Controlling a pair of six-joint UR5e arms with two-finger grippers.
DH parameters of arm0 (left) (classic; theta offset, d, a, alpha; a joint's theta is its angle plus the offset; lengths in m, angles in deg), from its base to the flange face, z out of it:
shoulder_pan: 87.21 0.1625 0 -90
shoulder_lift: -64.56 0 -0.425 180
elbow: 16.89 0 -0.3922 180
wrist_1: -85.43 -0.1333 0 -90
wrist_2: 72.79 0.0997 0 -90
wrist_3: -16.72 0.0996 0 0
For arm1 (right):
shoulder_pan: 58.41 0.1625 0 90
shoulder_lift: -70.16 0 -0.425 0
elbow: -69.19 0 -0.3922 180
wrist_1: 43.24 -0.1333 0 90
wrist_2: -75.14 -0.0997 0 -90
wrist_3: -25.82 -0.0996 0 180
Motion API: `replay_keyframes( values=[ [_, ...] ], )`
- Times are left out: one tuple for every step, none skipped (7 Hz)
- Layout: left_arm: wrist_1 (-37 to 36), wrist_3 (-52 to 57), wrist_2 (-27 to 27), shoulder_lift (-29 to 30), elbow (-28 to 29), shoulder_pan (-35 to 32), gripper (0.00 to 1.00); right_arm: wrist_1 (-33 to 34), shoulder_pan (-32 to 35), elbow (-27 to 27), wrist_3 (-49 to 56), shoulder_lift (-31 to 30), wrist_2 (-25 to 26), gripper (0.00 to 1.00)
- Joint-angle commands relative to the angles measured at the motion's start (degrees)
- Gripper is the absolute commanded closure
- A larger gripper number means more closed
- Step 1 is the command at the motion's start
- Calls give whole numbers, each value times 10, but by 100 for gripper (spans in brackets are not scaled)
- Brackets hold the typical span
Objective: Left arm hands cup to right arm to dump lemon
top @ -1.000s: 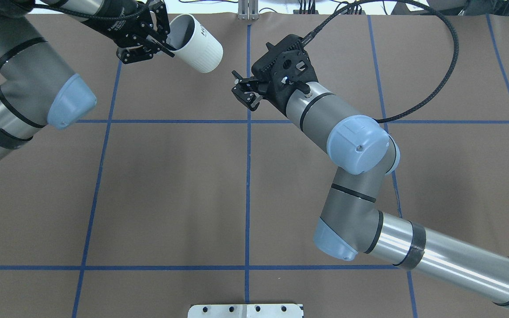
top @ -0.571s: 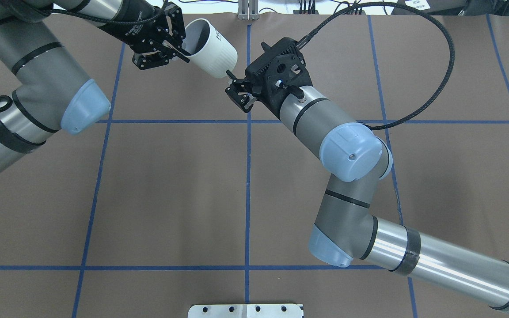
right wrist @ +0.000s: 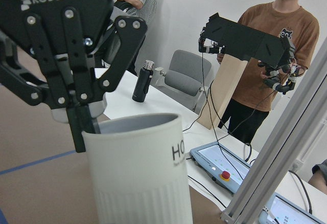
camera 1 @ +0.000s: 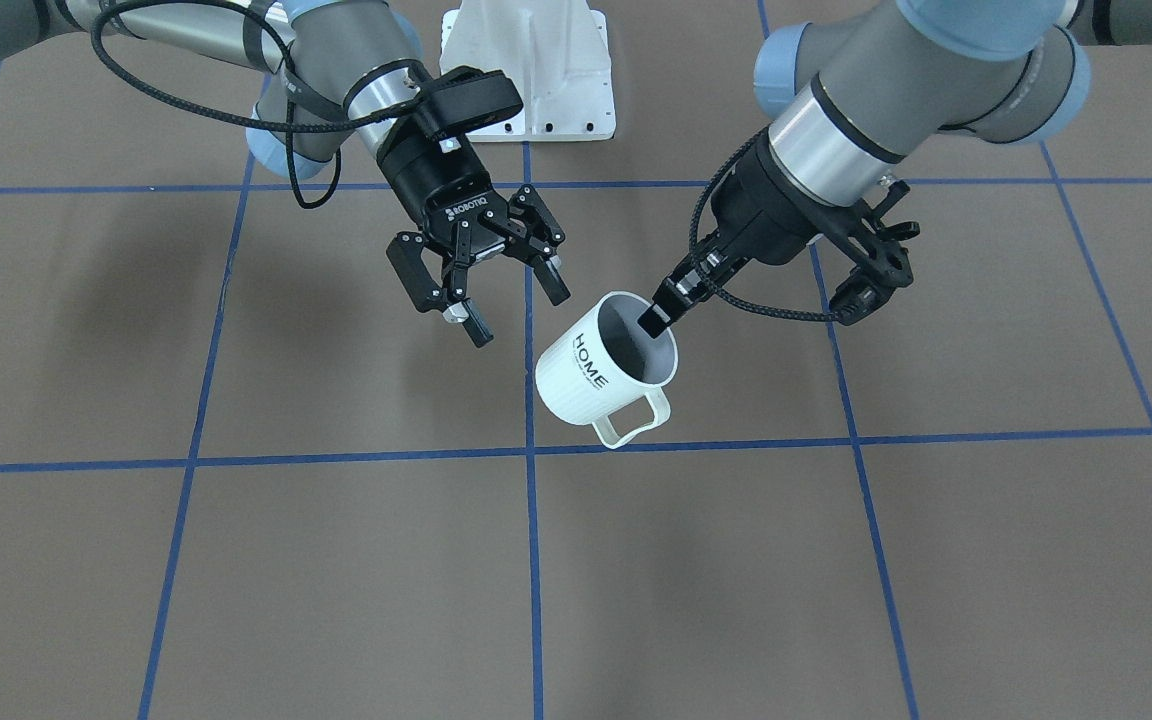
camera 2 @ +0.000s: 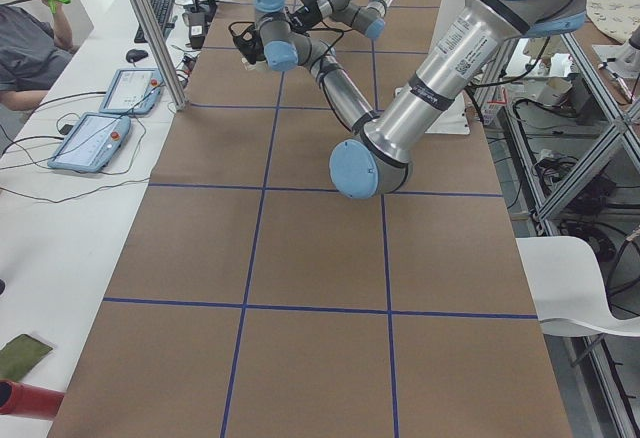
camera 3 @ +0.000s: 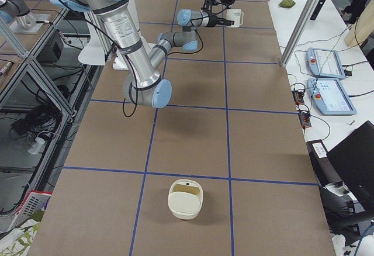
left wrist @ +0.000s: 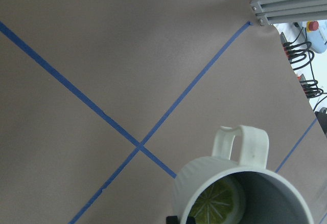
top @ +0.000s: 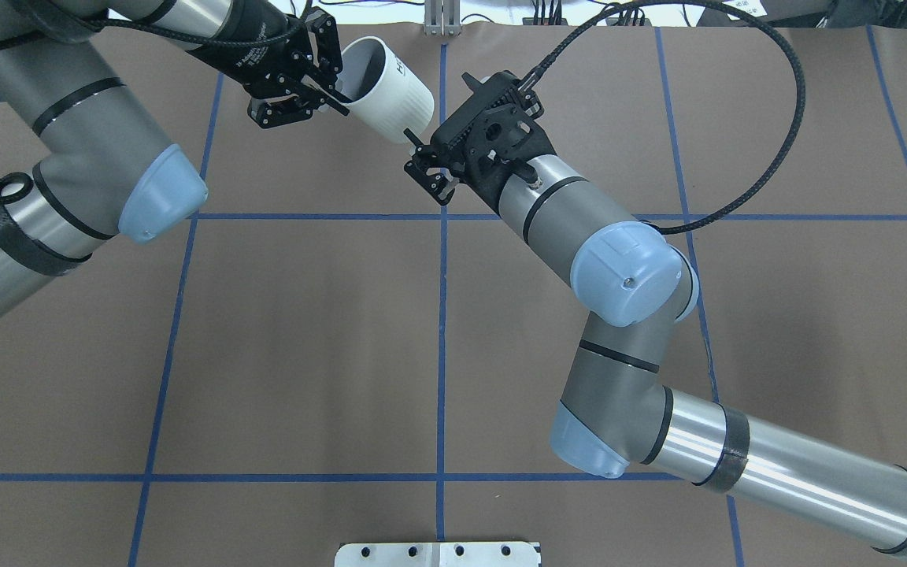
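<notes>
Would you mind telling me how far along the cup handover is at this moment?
Done: the left gripper has the cup lifted by its rim, with the lemon inside. In hand: the right gripper is beside the cup, fingers open, not gripping it. Left: the right arm's grasp, the left's release, and the dump.

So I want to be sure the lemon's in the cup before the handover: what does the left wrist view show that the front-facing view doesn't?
Only the left wrist view: a lemon slice inside the cup. Only the front-facing view: the open right gripper near the cup, and the HOME lettering. Both: the left gripper's fingertips pinching the cup's rim, and the cup's handle and grey inside, over the taped table.
</notes>
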Motion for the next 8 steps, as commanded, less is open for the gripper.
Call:
replay_keyframes(
  values=[
    [-26,-7,7,22,-2,11,100,0,-4,0,37,0,0,9],
    [-27,-7,16,23,-1,18,100,0,-4,0,42,0,0,9],
    [-27,-7,16,24,-3,19,100,0,-4,0,42,0,0,9],
    [-27,-8,16,24,-7,19,100,0,-4,0,42,0,0,9],
    [-27,-8,16,24,-10,19,100,0,-4,-1,42,1,0,8],
    [-27,-8,16,25,-10,19,100,0,-4,0,42,2,0,8],
    [-27,-8,16,28,-11,19,100,-1,-6,0,42,2,0,8],
    [-27,-17,16,32,-12,20,100,-1,-6,0,42,2,2,8]
  ],
)
